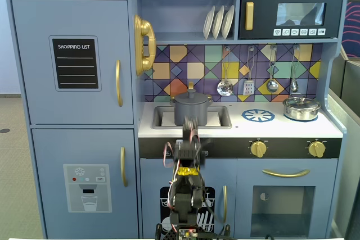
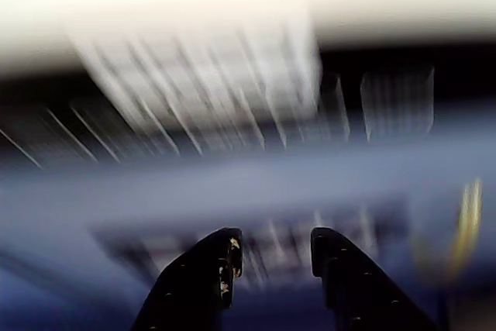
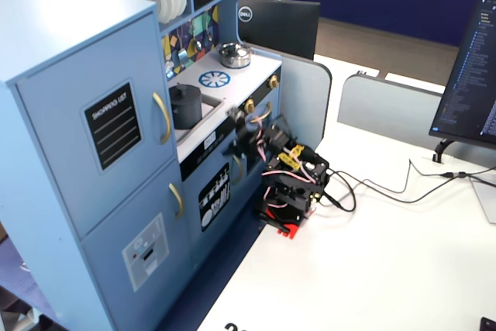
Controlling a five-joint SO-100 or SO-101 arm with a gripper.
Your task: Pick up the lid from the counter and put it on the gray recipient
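We see a blue toy kitchen (image 1: pixel 79 82) with the arm (image 1: pixel 188 195) folded up in front of its lower cabinets, base on the white table (image 3: pixel 372 269) in a fixed view. The gray recipient (image 1: pixel 192 107) sits in the sink (image 1: pixel 160 117) recess at the left of the counter, upright, and the lid (image 1: pixel 191 95) is on top of it, flat, knob pointing up; in the other fixed view we see the same pot (image 3: pixel 184 106) in the sink, its top dark and closed as far as we can tell. The gripper (image 2: pixel 273 249) is off the pot: in the front fixed view the gripper (image 1: pixel 189 130) sits below the counter edge, in front of the black knob panel (image 1: pixel 281 148), just under the sink. The wrist view is heavily motion-blurred; we only make out two dark fingers (image 2: pixel 205 277) at the bottom edge with a clear gap between them, nothing in that gap, so the jaws stand partly open and empty. Behind them are just streaks of white and blue, not readable. A shiny silver pot (image 1: pixel 301 108) with its own lid stands at the right end of the counter, well apart from the gray one, beside the blue burner print (image 1: pixel 258 115). Utensils (image 1: pixel 225 87) hang on the tiled backsplash, white plates (image 1: pixel 218 22) stand in the shelf above, and the microwave (image 1: pixel 292 14) is to their right. A monitor (image 3: pixel 473 75) and cables (image 3: pixel 387 187) are on the table at the right in the side fixed view.
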